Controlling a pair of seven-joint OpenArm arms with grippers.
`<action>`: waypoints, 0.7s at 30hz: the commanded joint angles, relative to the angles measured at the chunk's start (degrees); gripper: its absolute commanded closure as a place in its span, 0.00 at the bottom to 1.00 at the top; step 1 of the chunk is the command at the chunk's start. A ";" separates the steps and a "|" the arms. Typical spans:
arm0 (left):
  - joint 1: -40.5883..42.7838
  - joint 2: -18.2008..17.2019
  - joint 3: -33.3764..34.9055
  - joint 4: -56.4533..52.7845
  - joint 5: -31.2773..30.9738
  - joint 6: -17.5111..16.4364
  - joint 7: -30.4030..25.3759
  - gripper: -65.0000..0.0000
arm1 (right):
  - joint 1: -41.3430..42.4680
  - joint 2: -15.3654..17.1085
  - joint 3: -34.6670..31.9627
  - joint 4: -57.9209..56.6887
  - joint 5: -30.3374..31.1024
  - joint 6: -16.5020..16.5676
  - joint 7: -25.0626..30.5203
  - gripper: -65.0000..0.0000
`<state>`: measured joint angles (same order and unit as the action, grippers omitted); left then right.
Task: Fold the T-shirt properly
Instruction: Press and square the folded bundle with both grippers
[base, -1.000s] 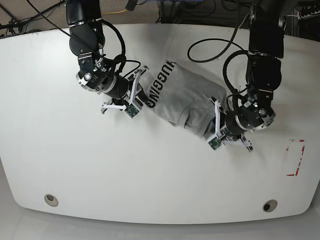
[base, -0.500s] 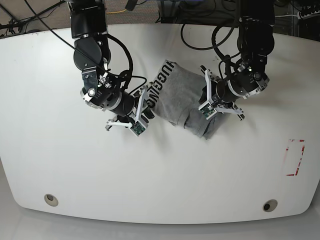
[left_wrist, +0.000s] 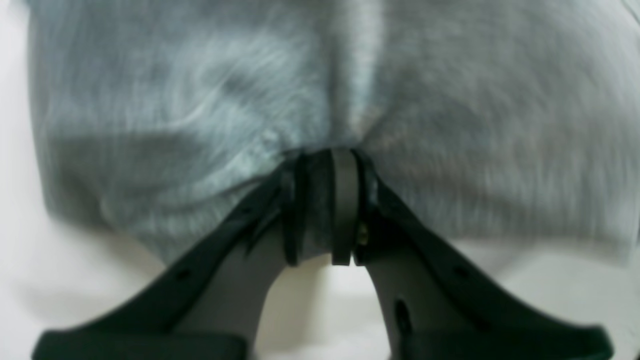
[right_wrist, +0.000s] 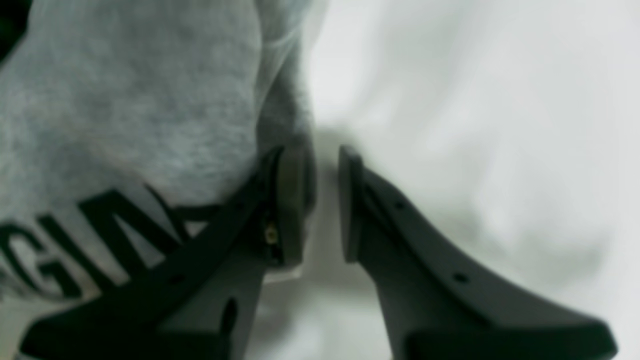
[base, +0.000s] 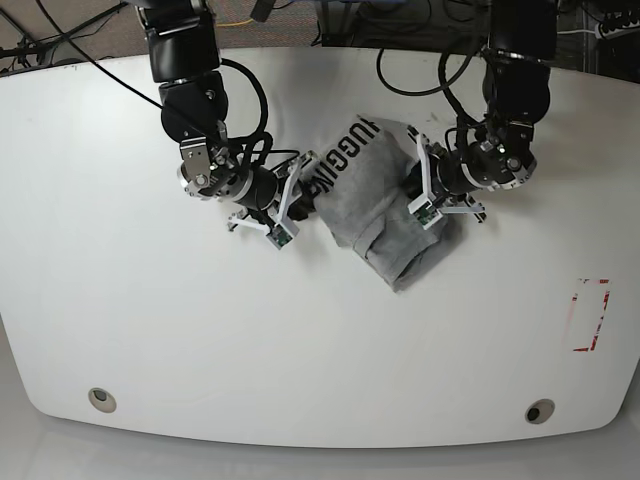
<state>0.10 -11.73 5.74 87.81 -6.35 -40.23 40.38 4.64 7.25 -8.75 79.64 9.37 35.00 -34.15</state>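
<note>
The left gripper (left_wrist: 320, 210) pinches a fold of the T-shirt (base: 378, 205), a compact bundle mid-table (base: 150, 330) running diagonally between both arms; the right gripper (right_wrist: 312, 200) stands slightly apart at its printed edge, one finger on cloth, holding nothing

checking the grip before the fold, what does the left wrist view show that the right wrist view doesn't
Left wrist only: the left hand shut on a bunched pinch of the T-shirt, plain grey cloth filling the frame.

Right wrist only: black lettering on the shirt, and the right hand with a narrow gap between its fingers, one finger against the shirt's edge; whether it grips is unclear.

Both: blurred grey fabric and the white table.
</note>
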 joint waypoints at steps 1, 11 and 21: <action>-3.13 -1.94 -0.16 -1.08 1.12 0.23 0.54 0.89 | -1.96 0.97 0.18 4.19 -0.09 0.20 0.35 0.83; -8.05 -7.22 -2.79 4.89 1.03 0.23 0.63 0.89 | -8.91 -3.86 -3.86 12.80 -0.09 -0.15 -4.84 0.83; -5.94 -1.77 -4.55 15.53 1.21 0.45 5.03 0.82 | -8.73 -7.90 -3.51 17.20 0.00 -0.15 -10.73 0.83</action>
<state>-5.67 -14.41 1.21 102.04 -4.99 -39.94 44.84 -4.97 -0.51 -12.51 94.96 9.10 34.59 -45.36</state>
